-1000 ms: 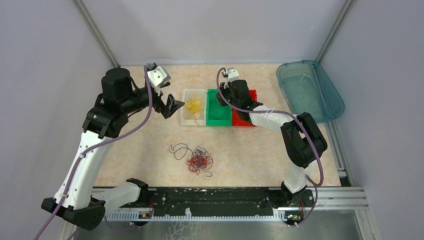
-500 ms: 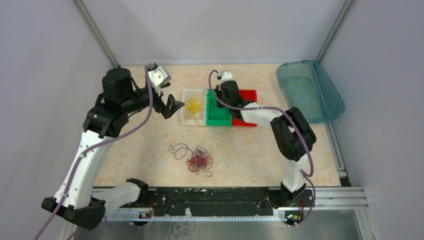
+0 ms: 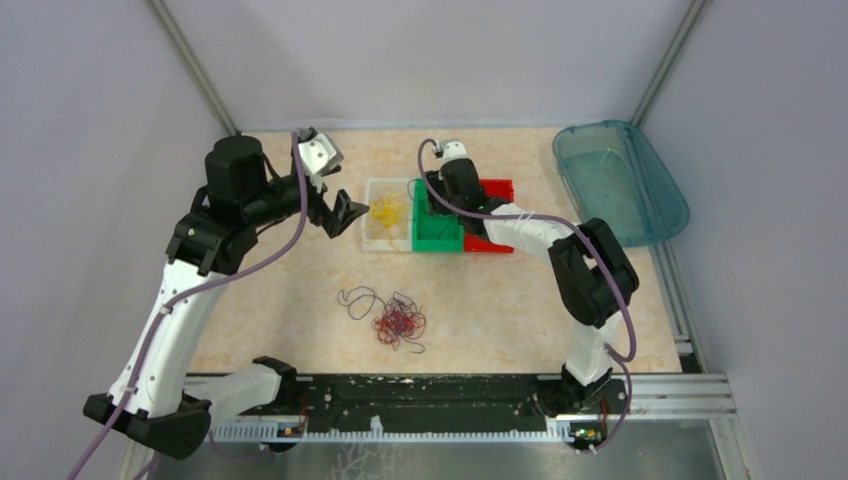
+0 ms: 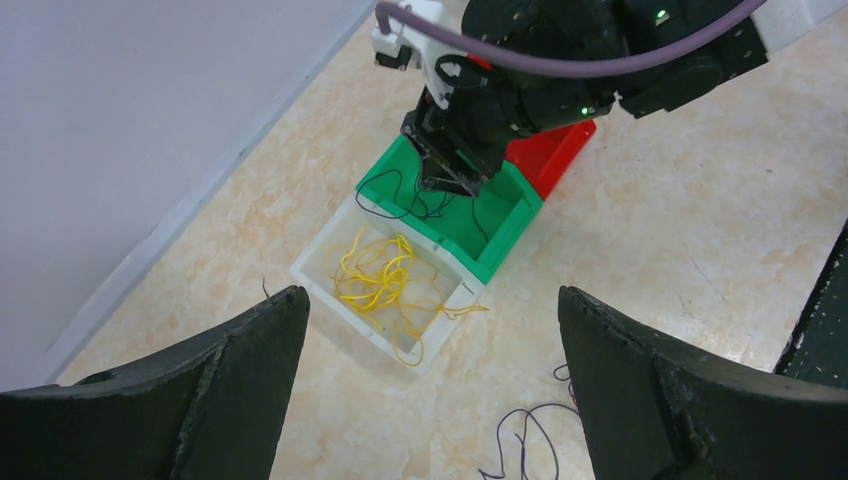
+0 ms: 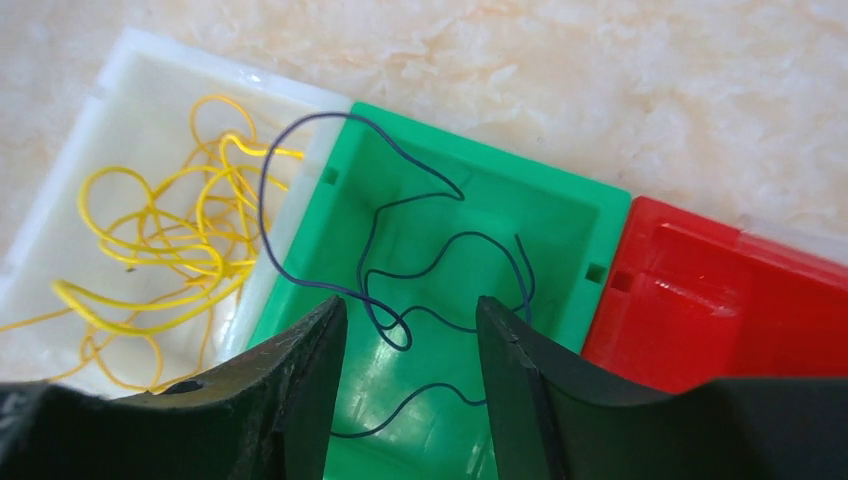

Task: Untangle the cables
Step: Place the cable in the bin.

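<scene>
On the marbled table, with a teal tub at the upper right of the overhead view, the sorting looks about half done. Three small bins sit in a row at upper centre: the white bin holds the yellow wires, the green bin holds one dark wire, and the red bin looks empty as far as it shows. The left gripper hangs spread wide with nothing in it, just left of the white bin. The right gripper is over the green bin, its jaws parted and gripping nothing; the dark wire lies loose below them, one end draped over the rim toward the white bin. Left to do: the red tangle at centre frame, with dark loops beside and through it. How many strands are knotted there is too fine to tell, and the arm covers part of the red bin.
</scene>
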`<state>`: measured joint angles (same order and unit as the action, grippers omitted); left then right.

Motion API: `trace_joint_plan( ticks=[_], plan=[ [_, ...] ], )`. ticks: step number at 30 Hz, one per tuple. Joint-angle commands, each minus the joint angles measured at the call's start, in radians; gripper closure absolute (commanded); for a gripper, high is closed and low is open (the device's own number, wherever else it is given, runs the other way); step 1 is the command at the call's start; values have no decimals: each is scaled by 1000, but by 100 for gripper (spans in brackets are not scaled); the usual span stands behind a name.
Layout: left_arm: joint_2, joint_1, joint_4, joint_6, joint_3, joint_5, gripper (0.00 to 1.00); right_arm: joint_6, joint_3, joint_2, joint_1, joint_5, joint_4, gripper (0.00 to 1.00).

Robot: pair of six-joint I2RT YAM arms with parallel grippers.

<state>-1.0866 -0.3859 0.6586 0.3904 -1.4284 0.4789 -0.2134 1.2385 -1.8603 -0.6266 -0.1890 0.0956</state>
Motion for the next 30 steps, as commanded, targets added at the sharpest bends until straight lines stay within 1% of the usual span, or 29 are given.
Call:
trace_joint_plan(
  ticks=[1,4,8,10,13,18,20,21,23,26,28,30],
  plan=[
    [-10,4,10,-1,-18,3,0,20,26,160,-5,3,36,50],
    [-22,9,8,-13,-17,1,1,-10,13,184,-5,31,65,54],
    [-32,32,-9,-31,-18,19,0,-48,38,131,-5,158,106,57],
    [-40,59,-10,-40,-18,52,0,-67,55,95,-6,215,108,59],
    [-62,128,-5,-37,-4,125,1,-92,65,52,-2,258,83,61],
    [-94,280,-3,-10,47,238,0,-81,-34,83,1,257,132,68],
    [-106,316,4,20,63,261,0,-59,-59,117,1,221,117,69],
    [-106,327,6,34,76,267,0,-46,-88,159,1,196,119,69],
    [-100,342,7,61,108,288,0,-25,-144,257,-2,181,124,64],
    [-89,343,24,138,174,332,0,1,-220,393,-29,196,93,53],
    [-72,344,23,181,229,355,1,49,-267,462,-91,202,63,48],
    [-56,345,9,188,288,355,1,95,-313,510,-194,189,40,46]
  ],
)
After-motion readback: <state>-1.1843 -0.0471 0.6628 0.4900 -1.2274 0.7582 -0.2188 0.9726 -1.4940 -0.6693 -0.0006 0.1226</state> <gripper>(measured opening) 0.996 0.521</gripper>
